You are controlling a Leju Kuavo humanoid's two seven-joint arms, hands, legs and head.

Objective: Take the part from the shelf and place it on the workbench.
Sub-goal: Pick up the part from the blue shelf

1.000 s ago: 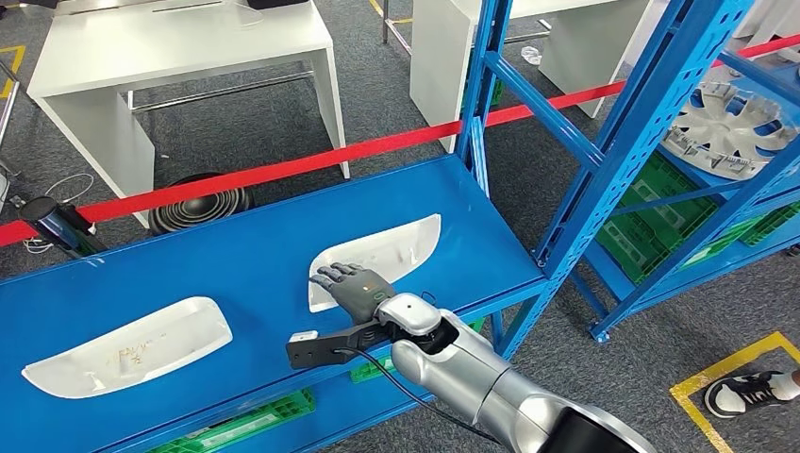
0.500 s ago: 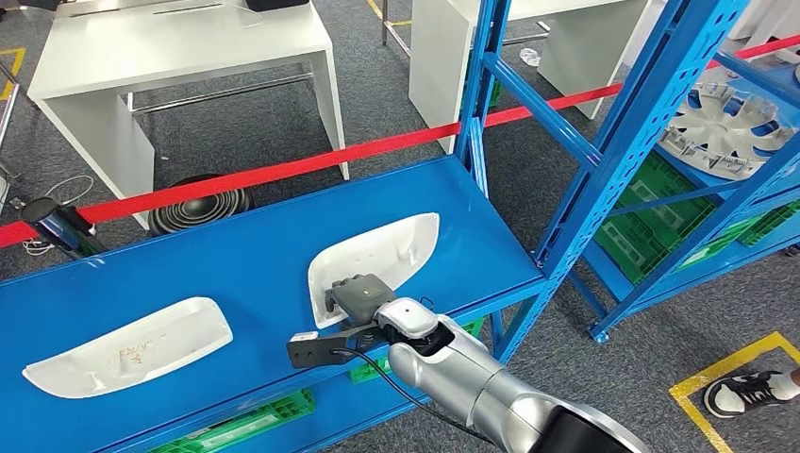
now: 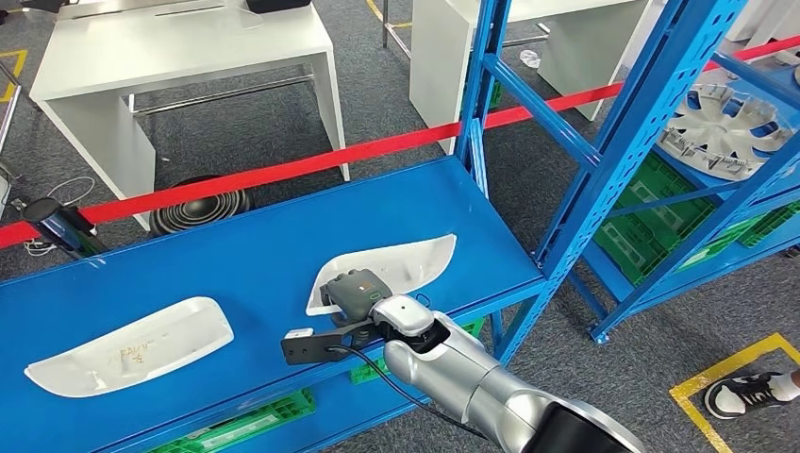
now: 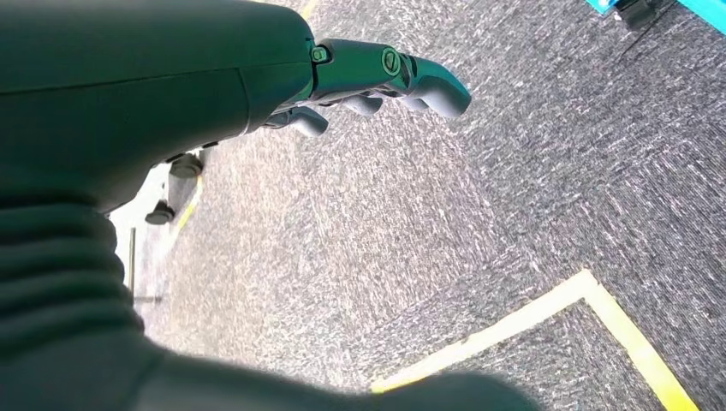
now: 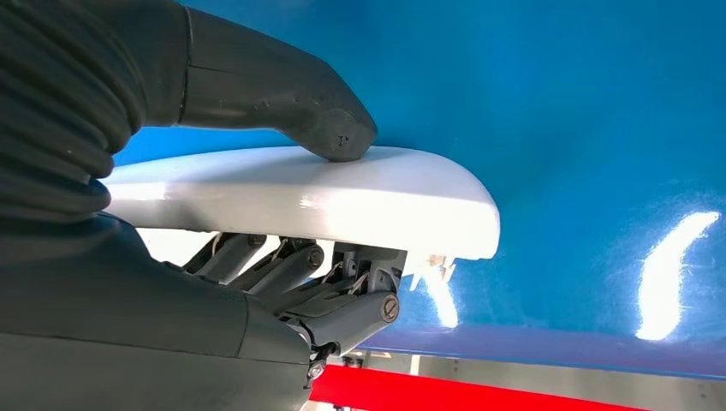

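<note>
- A silver hubcap (image 3: pixel 725 129) on the far rack, upper right of the frame.
- Green crates (image 3: pixel 651 222) below it.
- Red barrier tape (image 3: pixel 283 170) across the middle.
- A sneaker (image 3: pixel 745 392), lower right.

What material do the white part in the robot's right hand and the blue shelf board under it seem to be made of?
White part: probably moulded plastic with a glossy painted finish; it is thin-edged, smoothly curved and shows bright reflections. Blue shelf board: likely painted sheet metal, flat and glossy with sharp highlights. The right hand grips the part's end.
</note>
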